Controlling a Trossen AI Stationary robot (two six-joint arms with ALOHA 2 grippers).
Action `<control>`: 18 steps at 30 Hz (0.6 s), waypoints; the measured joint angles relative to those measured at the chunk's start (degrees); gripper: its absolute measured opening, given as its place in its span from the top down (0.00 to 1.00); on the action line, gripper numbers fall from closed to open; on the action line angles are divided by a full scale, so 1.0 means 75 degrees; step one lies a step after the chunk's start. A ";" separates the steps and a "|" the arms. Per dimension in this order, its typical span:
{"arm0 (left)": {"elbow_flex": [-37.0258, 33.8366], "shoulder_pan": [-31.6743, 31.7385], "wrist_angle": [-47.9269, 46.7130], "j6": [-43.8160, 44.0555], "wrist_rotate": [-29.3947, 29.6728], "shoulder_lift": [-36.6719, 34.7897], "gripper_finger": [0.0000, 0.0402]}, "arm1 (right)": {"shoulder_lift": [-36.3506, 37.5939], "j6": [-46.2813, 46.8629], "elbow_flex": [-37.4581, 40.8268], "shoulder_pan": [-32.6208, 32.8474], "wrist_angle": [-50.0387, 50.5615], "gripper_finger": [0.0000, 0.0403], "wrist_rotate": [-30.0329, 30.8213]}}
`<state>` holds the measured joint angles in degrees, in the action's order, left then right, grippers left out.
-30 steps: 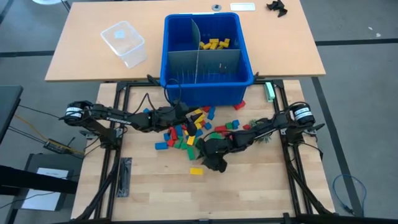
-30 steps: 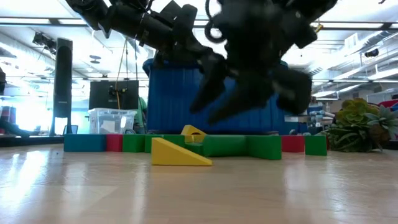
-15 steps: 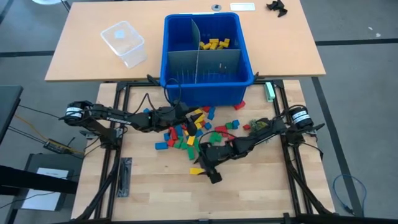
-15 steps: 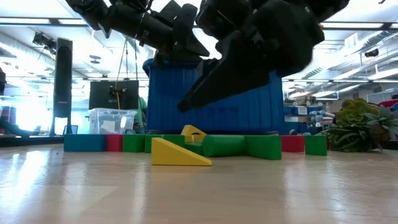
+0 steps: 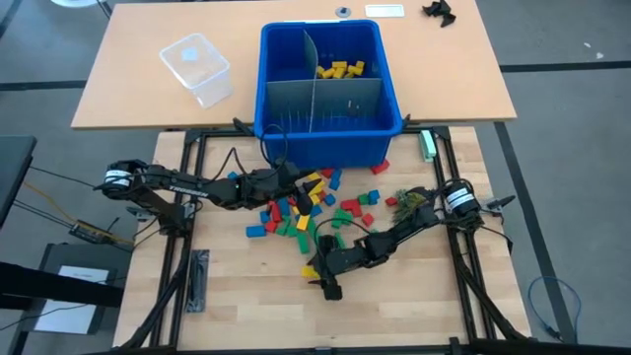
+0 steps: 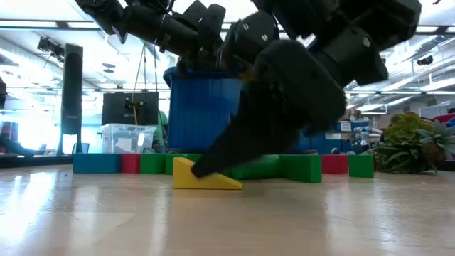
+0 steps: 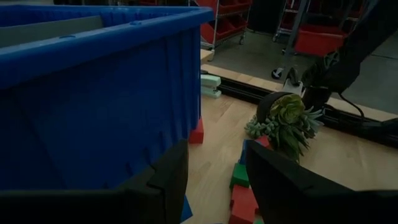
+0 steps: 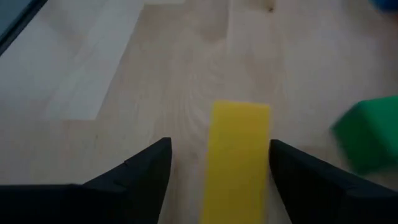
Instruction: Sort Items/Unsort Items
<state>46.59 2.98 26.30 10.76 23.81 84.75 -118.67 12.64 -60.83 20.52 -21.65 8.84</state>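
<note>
The right pincer (image 5: 317,275) is low over the near part of the table (image 5: 394,306), its two dark fingers (image 8: 134,177) spread wide with a yellow wedge (image 8: 237,155) lying flat on the wood between them. The fingers stand either side of the wedge and do not press on it; in the low view one fingertip reaches down to the wedge's sloped face, though whether it touches cannot be told. This wedge lies alone, nearer than the main scatter of blocks.

The left pincer (image 5: 301,187) is farther off, over the left end of the scatter and close to the near wall of the blue bin (image 5: 330,138). Its fingers (image 7: 171,177) are partly apart with nothing seen between them.

The rest of the items (image 5: 296,212), red, yellow, green and blue blocks, lie loose on the table between the bin and the right pincer, spreading to the right toward a small green succulent (image 7: 286,121). A few yellow blocks (image 5: 340,69) lie in the bin's far right compartment, behind a grey divider (image 5: 325,99). On the far table, left of the bin, stands a clear plastic container (image 5: 197,67).
</note>
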 joint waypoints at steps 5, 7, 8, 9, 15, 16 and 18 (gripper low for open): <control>0.0002 0.0001 0.0002 0.0000 -0.0004 0.0001 0.58 | -0.0146 0.0066 -0.0007 0.0115 -0.0021 0.38 0.0822; 0.0002 0.0002 -0.0009 -0.0002 -0.0003 0.0003 0.58 | -0.0159 0.0112 -0.0002 0.0124 -0.0109 0.43 0.1019; 0.0000 0.0003 -0.0002 -0.0003 -0.0003 0.0003 0.58 | -0.0163 0.0130 0.0004 0.0124 -0.0129 0.46 0.1115; 0.0000 0.0003 0.0009 -0.0003 -0.0005 0.0003 0.58 | -0.0163 0.0144 0.0005 0.0124 -0.0134 0.50 0.1286; 0.0002 0.0003 -0.0009 -0.0001 -0.0002 0.0003 0.58 | -0.0131 -0.0207 0.0011 0.0160 -0.0108 0.69 0.1598; 0.0001 0.0002 0.0001 -0.0001 -0.0003 0.0003 0.58 | -0.0088 -0.0364 0.0011 0.0185 -0.0099 0.69 0.1592; 0.0001 0.0002 -0.0013 -0.0003 -0.0003 0.0003 0.58 | 0.0099 -0.0651 0.0019 0.0219 -0.0089 0.69 0.1593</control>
<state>46.60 3.00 26.21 10.74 23.78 84.77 -117.93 7.76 -60.69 22.16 -22.32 20.78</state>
